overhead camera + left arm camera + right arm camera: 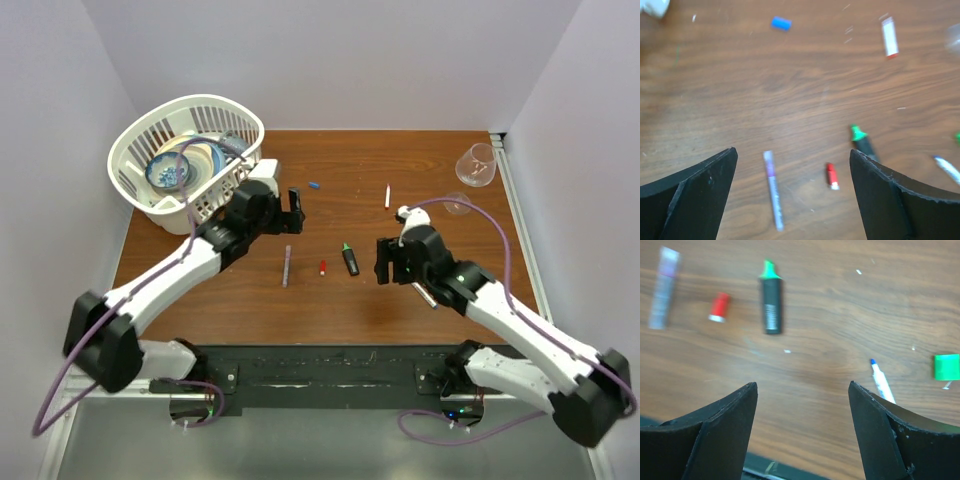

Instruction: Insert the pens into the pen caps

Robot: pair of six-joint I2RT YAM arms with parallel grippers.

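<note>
The purple pen [286, 266], the red cap [323, 267] and the black marker with green tip [350, 259] lie in a row mid-table. The blue cap [314, 185] and a white pen [387, 196] lie farther back. My left gripper [294, 210] is open and empty above the table behind the purple pen [773, 189] and the red cap [831, 176]. My right gripper [385, 262] is open and empty, right of the marker [771, 300]. A white pen with a blue tip [882, 382] and the green cap [946, 367] lie by its right finger.
A white basket [135, 150] holding dishes stands at the back left, beside my left arm. A clear cup [476, 165] and another clear glass piece [457, 204] sit at the back right. Purple walls close in the table on three sides.
</note>
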